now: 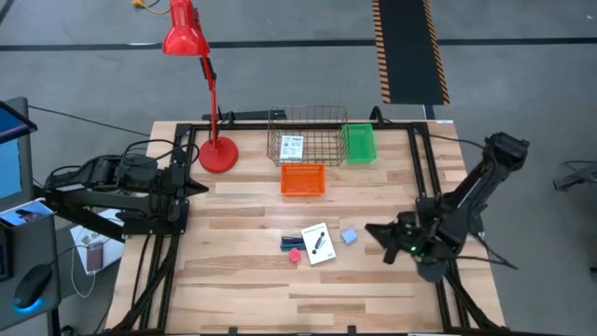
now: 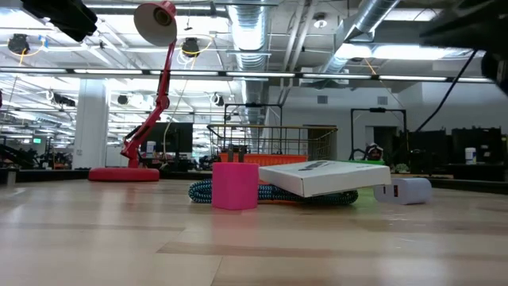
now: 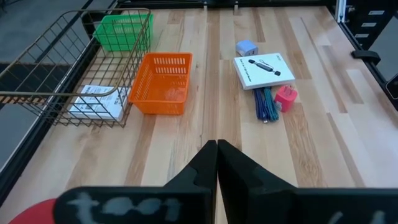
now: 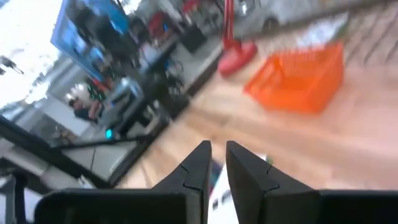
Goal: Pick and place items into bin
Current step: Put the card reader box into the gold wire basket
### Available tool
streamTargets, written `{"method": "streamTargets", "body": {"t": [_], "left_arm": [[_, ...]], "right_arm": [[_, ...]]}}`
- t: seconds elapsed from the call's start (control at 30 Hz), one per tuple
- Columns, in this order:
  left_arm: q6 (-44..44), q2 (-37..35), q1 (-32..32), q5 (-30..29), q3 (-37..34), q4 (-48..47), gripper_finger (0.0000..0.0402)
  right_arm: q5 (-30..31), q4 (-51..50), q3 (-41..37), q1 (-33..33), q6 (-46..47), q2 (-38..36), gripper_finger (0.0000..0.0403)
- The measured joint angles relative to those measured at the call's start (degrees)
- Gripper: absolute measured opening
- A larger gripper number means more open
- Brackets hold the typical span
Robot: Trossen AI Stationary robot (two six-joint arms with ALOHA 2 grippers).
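1. Items lay in a small cluster near the middle of the wooden table [image 1: 242,280]: a white card box [image 1: 318,243] with a black mark printed on it, a teal braided cable [image 1: 292,242] half tucked under its edge, a pink block [image 1: 296,254] touching the cable, and a pale blue cube [image 1: 349,236] just beside the box on the right arm's side.
2. A wire basket [image 1: 308,136] stood at the far edge and held one white printed card [image 1: 293,147].
3. An orange basket [image 1: 303,179] sat just in front of the wire one, nothing visible inside it.
4. A green basket [image 1: 359,143] stood beside the wire basket, also with nothing visible inside.
5. The right gripper [image 1: 378,231] hovered near the blue cube, its fingers only slightly parted, pinching nothing and touching no item.
6. The left gripper [image 1: 200,187] waited at the table's left edge near the red lamp [image 1: 201,103], fingers pressed together on nothing, well apart from the cluster.
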Motion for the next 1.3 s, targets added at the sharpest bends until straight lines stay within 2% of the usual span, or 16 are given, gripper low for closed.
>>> {"method": "streamTargets", "body": {"t": [0.2,0.47,0.67,0.97,1.3], "left_arm": [[-0.08,0.01,0.01,-0.01,0.00,-0.01,0.0000],[-0.24,0.02,0.02,-0.02,0.00,-0.02,0.0000],[-0.15,0.01,0.01,-0.02,0.01,0.00,0.0000],[-0.28,0.02,-0.01,-0.02,0.00,0.00,0.0000],[0.13,0.02,-0.01,-0.02,0.00,0.00,0.0000]], "right_arm": [[-10.62,8.30,-0.02,-3.42,5.33,8.37,0.0043],[-15.26,19.31,-0.02,-3.59,7.00,15.97,0.0043],[-20.49,24.42,0.00,-4.09,15.28,22.59,0.0051],[-25.23,30.42,0.00,-6.13,19.85,27.62,0.0092],[-32.37,30.82,0.02,-9.45,23.02,27.87,0.0160]]}}
